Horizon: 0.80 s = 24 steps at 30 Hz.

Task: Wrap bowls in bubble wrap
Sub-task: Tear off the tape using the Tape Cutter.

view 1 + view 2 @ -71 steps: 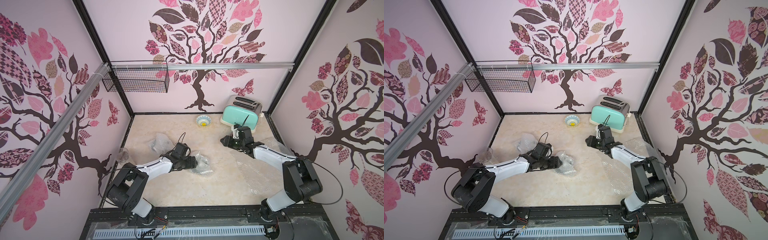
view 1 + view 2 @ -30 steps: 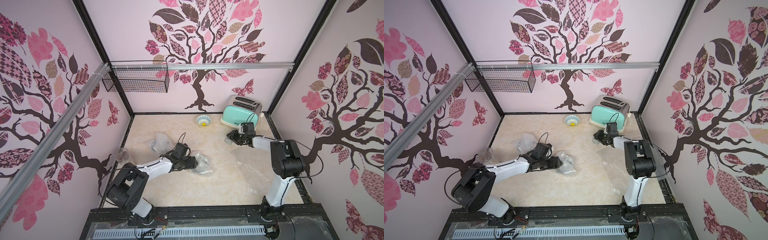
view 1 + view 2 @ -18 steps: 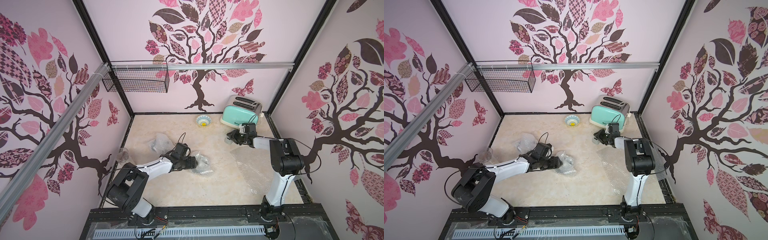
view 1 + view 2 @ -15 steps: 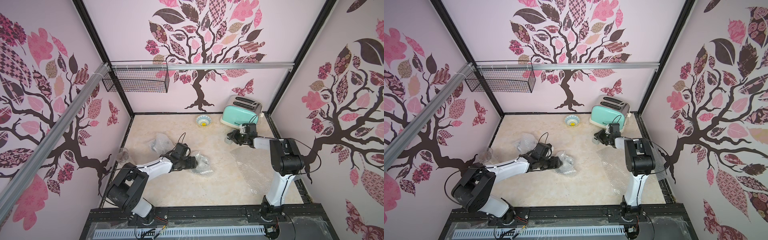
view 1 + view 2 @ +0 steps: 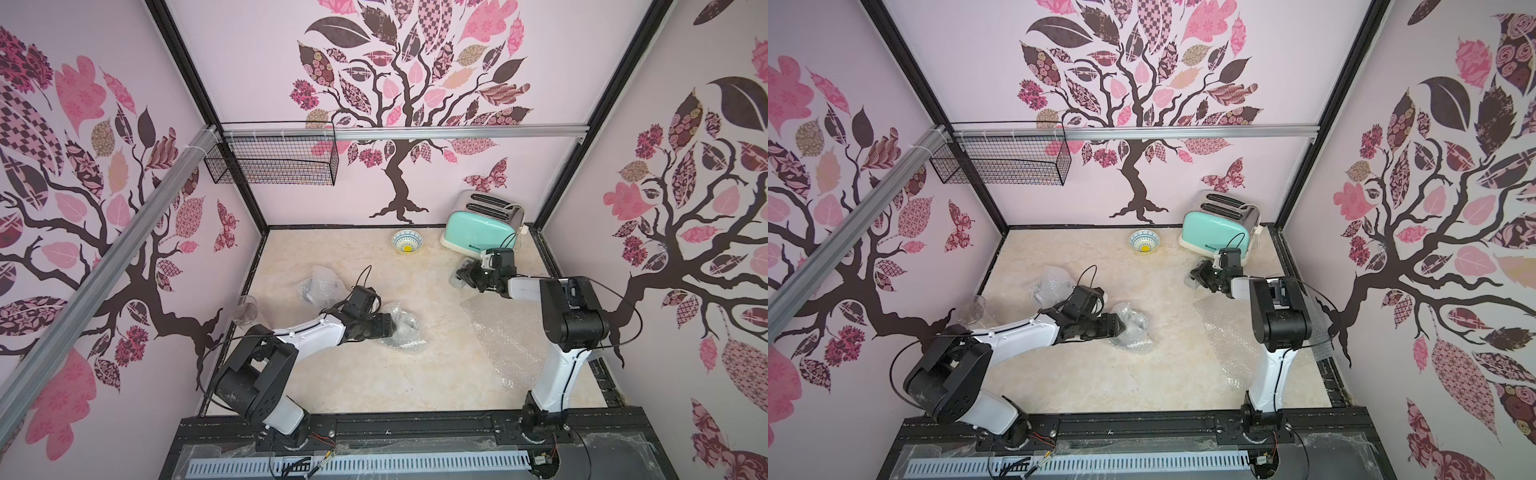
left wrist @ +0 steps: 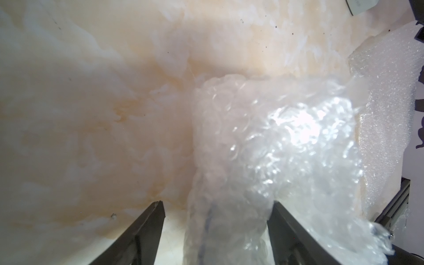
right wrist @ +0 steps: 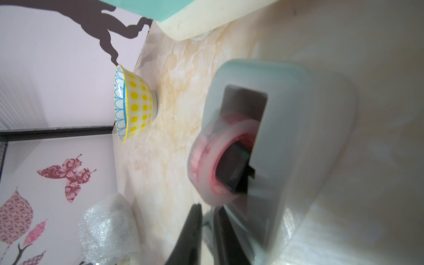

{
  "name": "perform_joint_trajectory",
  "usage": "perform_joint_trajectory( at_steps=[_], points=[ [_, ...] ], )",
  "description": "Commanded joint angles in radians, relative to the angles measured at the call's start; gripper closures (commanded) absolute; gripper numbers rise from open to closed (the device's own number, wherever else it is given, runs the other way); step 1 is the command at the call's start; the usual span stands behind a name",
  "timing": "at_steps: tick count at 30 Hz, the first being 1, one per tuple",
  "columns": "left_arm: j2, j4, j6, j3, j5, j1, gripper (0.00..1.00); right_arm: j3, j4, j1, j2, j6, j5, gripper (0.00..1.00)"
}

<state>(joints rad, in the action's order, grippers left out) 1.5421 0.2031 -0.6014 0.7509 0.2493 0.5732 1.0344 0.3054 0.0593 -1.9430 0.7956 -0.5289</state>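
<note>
Visibly, left tool (image 6: 218, 204) spreads around crinkly bubble wrap (image 6: 275, 149) (glossy, dimpled); right tool (image 7: 207, 213) pressed together beside rounded tape dispenser (image 7: 298, 137).

Yellow-dotted blue-rimmed bowl (image 7: 134, 103), mint toaster (image 5: 478, 230), clear bubble wrap (image 6: 275, 149), beige marbled table (image 5: 374, 374)

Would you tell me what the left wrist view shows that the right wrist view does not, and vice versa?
Left wrist only: the left gripper, open, with a bubble wrap bundle between its fingers, and a flat bubble wrap sheet. Right wrist only: a yellow-dotted bowl and the right gripper, pinched shut. Both: the marble tabletop, a tape dispenser and crumpled bubble wrap.
</note>
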Motion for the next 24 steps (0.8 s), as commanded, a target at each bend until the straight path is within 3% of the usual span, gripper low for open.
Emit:
perform_joint_trajectory(
  at_steps=[1, 6, 13, 24],
  points=[
    [0.018, 0.007, 0.015, -0.010, 0.004, -0.003, 0.24, -0.006, 0.021, 0.003, 0.001, 0.015, -0.041, 0.91],
    [0.016, 0.007, 0.015, -0.010, 0.004, -0.004, 0.24, -0.018, 0.044, 0.001, 0.021, 0.024, -0.047, 1.00],
    [0.018, 0.008, 0.015, -0.008, 0.006, -0.004, 0.24, -0.073, 0.150, -0.001, 0.112, 0.094, -0.085, 1.00],
    [0.012, 0.009, 0.015, -0.013, 0.006, -0.002, 0.24, -0.102, 0.093, 0.017, 0.179, 0.100, -0.097, 1.00]
  ],
)
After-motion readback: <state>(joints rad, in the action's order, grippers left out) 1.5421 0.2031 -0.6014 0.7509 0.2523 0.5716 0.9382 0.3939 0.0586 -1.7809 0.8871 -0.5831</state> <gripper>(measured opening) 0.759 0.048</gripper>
